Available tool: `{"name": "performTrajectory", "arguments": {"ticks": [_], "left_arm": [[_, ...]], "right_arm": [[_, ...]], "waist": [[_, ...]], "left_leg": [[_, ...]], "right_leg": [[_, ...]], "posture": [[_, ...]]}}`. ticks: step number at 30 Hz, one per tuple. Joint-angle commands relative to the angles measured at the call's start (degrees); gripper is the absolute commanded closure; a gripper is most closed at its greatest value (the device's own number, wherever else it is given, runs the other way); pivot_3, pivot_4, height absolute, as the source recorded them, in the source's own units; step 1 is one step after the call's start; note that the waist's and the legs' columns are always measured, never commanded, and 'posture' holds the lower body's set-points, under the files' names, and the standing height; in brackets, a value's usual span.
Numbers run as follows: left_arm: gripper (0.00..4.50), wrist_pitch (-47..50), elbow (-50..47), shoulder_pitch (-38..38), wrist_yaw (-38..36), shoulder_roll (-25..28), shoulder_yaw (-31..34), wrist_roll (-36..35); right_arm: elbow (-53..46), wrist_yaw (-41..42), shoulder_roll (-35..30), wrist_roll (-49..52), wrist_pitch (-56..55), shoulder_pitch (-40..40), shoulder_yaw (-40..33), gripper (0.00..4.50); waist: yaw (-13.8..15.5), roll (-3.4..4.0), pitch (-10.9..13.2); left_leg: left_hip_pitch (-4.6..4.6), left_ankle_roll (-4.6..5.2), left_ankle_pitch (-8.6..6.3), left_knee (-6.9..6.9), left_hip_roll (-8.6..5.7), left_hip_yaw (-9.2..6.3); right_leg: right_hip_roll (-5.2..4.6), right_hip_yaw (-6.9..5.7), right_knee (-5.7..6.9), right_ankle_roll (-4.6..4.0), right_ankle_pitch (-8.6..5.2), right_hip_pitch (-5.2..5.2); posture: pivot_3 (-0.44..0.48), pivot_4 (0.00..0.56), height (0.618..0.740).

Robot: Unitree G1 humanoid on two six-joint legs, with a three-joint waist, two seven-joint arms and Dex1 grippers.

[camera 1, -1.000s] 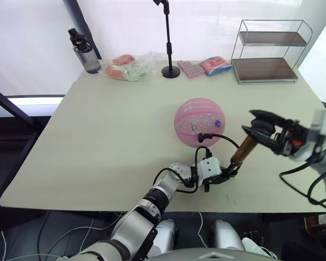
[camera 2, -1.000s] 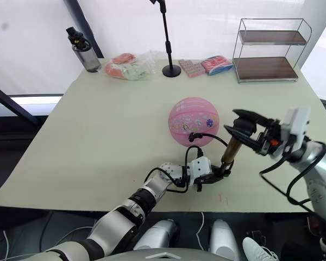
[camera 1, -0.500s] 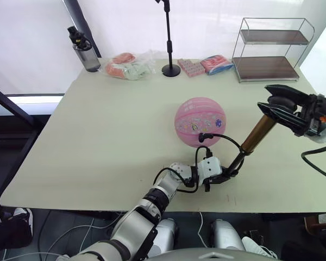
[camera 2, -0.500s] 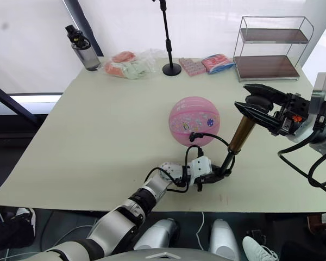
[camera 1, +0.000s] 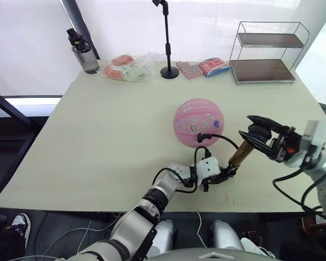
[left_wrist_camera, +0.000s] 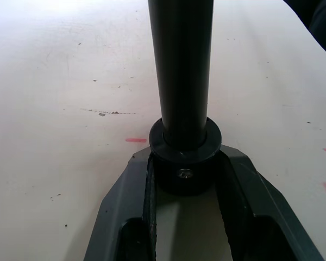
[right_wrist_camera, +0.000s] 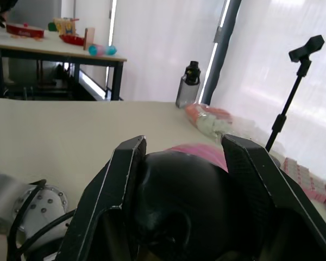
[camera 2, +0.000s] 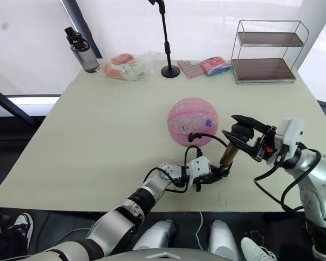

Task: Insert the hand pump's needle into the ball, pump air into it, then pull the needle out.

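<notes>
Head stereo pair: looking forward and down from above the near edge of the table (camera 1: 98,136), both eyes sharing the whole tabletop, with the ball (camera 1: 199,122) just right of centre and the wire shelf (camera 1: 264,51) out at 1 o'clock. Left wrist: pressed low and very close along its fingers (left_wrist_camera: 127,206) at the hand pump (left_wrist_camera: 181,81) base, bare tabletop behind. Right wrist: skimming the table toward its far-left corner, close behind the black T-handle (right_wrist_camera: 176,201), sharing the bottle (right_wrist_camera: 188,84) and mic stand (right_wrist_camera: 293,89) with the head pair.

ball (camera 1: 199,122): pink, small colourful prints, dark seams | hand pump (camera 1: 239,154): bronze-gold barrel, black handle, black hose | table (camera 1: 108,136): pale beige
</notes>
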Motion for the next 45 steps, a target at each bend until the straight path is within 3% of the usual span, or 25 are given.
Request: {"name": "performTrajectory", "arguments": {"ticks": [1, 9, 15, 23, 35, 41, 45], "left_arm": [[3.41, 2.7, 4.3, 3.1, -0.9, 2.2, -2.4, 3.0], [3.41, 2.7, 4.2, 3.2, -0.7, 2.4, -2.3, 2.9], [3.41, 2.6, 4.3, 3.2, -0.7, 2.4, -2.4, 3.0], [3.41, 2.5, 4.5, 3.1, -0.6, 2.2, -2.5, 3.0], [3.41, 2.3, 4.7, 2.8, -0.8, 2.1, -2.6, 3.1], [3.41, 2.3, 4.6, 2.9, -0.8, 2.2, -2.6, 3.1], [3.41, 2.3, 4.5, 3.0, -0.7, 2.2, -2.6, 3.1]], "right_arm": [[6.0, -0.2, 1.9, -6.2, -2.4, 3.5, 3.8, 2.59], [11.0, -2.5, 6.5, -11.1, -7.5, 6.4, 7.8, 2.59], [8.7, -2.7, 6.2, -8.9, -7.4, 5.1, 6.7, 2.59], [-6.1, -3.8, -1.9, 5.9, 3.9, -2.1, -1.9, 2.59], [-10.0, -6.4, -12.3, 23.4, 18.0, -11.3, -15.6, 2.59], [-10.4, -7.5, -14.6, 26.9, 22.5, -13.8, -17.3, 2.59], [-11.5, -5.3, -12.4, 20.8, 20.4, -9.5, -13.8, 2.59]], "waist": [[0.0, 0.03, 0.0], [0.0, 0.09, -0.2], [0.0, 0.14, -0.2], [0.1, 0.46, 0.1], [0.1, 0.41, 0.2], [0.2, 0.44, 0.4], [0.2, 0.43, 0.4]], "left_leg": [[0.00, 0.00, 0.00, 0.00, 0.00, 0.00], [0.01, 0.00, 0.00, -0.01, -0.01, -0.03], [0.03, -0.01, -0.01, -0.02, -0.01, -0.03], [-0.12, -0.01, -0.01, 0.00, -0.03, -0.02], [-0.20, 0.00, -0.01, 0.00, -0.04, 0.02], [-0.26, 0.00, -0.01, 0.01, -0.07, 0.04], [-0.27, 0.00, -0.01, 0.00, -0.07, 0.01]], "right_leg": [[0.00, 0.00, 0.01, 0.00, 0.00, 0.00], [0.01, 0.00, 0.01, -0.01, 0.00, 0.00], [0.02, 0.00, 0.01, -0.01, 0.00, 0.01], [-0.02, 0.04, 0.01, -0.01, 0.00, -0.06], [-0.06, 0.04, -0.01, -0.02, 0.00, -0.06], [-0.13, 0.04, -0.01, -0.03, 0.01, -0.09], [-0.12, 0.01, -0.01, -0.03, 0.01, -0.09]], "posture": [[0.000, 0.150, 0.736], [0.000, 0.150, 0.736], [0.000, 0.150, 0.736], [0.000, 0.150, 0.736], [0.000, 0.150, 0.736], [0.000, 0.150, 0.736], [0.000, 0.150, 0.736]]}}
